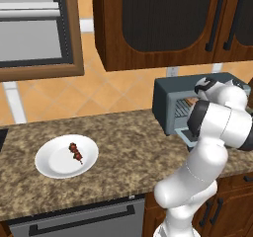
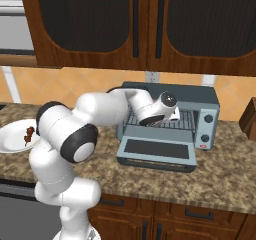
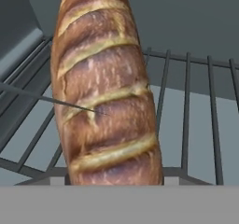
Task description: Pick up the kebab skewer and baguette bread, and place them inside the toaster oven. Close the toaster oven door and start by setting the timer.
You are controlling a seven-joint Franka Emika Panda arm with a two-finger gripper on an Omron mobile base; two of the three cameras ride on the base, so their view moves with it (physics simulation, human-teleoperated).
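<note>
Toaster oven (image 2: 207,100) is our landmark. We see its door (image 2: 156,150) dropped flat onto the worktop (image 2: 220,184) in front of it, cavity open. The arm reaches into the cavity, and the hand view looks along the baguette bread (image 3: 105,92), which sits over the wire rack (image 3: 196,125) inside the oven. We cannot tell whether the gripper pinches the loaf or has let go: the fingers are not visible. The kebab skewer (image 1: 76,152) lies on a white plate (image 1: 49,168), well left of the oven, untouched. We judge the bread delivery nearly done; skewer transfer, door closing and timer remain.
</note>
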